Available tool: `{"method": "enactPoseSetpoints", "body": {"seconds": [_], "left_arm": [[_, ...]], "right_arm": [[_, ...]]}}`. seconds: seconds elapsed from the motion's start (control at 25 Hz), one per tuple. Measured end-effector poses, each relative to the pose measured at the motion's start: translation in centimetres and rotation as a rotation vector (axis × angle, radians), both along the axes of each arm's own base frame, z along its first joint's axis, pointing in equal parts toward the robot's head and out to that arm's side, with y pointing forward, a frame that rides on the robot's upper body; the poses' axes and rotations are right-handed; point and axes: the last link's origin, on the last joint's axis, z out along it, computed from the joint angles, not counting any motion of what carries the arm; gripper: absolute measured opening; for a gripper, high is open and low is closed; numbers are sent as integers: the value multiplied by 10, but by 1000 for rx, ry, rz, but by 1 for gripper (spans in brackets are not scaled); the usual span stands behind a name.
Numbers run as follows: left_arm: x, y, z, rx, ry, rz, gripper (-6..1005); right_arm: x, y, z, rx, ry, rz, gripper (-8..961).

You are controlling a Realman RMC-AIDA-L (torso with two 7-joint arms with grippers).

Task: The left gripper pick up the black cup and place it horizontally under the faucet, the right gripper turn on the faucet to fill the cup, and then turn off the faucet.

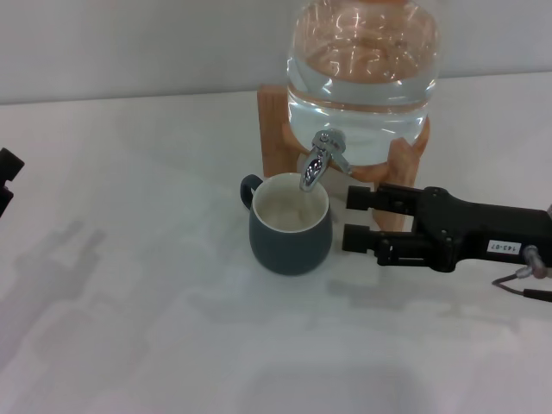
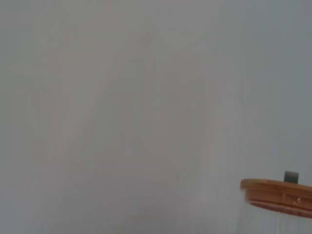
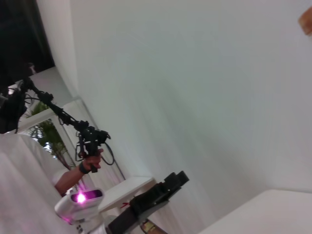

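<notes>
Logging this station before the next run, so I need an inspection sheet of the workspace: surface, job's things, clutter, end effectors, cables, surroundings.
Surface: white table, nothing spilled that I can see.
Job's things: black cup upright under the faucet, handle towards the robot's left; whether water flows, cannot tell.
Water jar: on its wooden stand behind the cup.
Clutter: nothing seen.
End effectors: right end effector open, level, beside the cup, touching nothing; left end effector at the table's left edge, fingers not visible.
Cables: a thin cable at the right arm.
Surroundings: plain white wall.
</notes>
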Motion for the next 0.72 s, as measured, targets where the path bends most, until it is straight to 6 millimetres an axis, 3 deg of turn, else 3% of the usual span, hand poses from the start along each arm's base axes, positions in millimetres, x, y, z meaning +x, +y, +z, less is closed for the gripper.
{"method": "enactPoseSetpoints", "body": {"seconds": [0.4, 0.72], "left_arm": [[1, -1, -2, -2, -10, -4, 389], [2, -1, -2, -2, -12, -6, 389]], "right_arm": [[-12, 4, -13, -27, -11, 32, 841], [-10, 14, -18, 16, -50, -12, 841]]}}
